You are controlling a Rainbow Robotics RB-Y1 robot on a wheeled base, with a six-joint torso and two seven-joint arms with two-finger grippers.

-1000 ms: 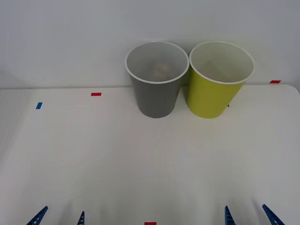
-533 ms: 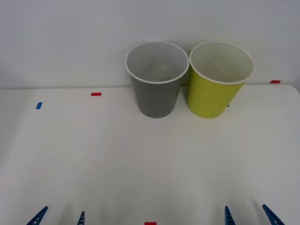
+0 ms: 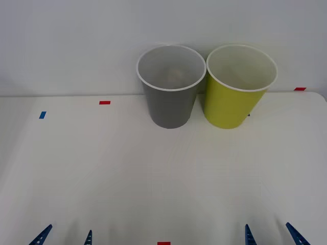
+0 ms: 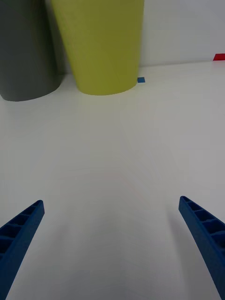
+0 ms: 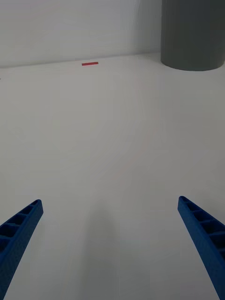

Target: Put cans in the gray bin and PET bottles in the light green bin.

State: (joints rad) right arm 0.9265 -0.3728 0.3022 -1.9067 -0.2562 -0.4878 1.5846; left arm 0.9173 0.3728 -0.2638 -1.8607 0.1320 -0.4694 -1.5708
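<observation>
The gray bin (image 3: pixel 170 109) stands upright at the back of the white table (image 3: pixel 153 173), touching or almost touching the light green bin (image 3: pixel 232 109) on its right. A dim round shape at the gray bin's bottom may be a can; I cannot tell. The PET bottles are out of view. My left gripper (image 3: pixel 64 237) is open at the table's near left edge and holds nothing. My right gripper (image 3: pixel 271 236) is open at the near right, also holding nothing. Beyond the open right gripper (image 4: pixel 111 202) stand the light green bin (image 4: pixel 101 42) and the gray bin (image 4: pixel 26 47). The open left gripper (image 5: pixel 108 201) faces bare table left of the gray bin (image 5: pixel 192 33).
Small tape marks lie on the table: red tape (image 3: pixel 104 102) left of the bins, another red mark (image 3: pixel 300 89) at the far right, a third red mark (image 3: pixel 163 243) at the near edge, and a blue mark (image 3: pixel 42 115) at the left. A white wall rises behind the bins.
Bins and grippers have stayed in place. A faint orange patch inside the gray bin a second ago has faded to a dim shape.
</observation>
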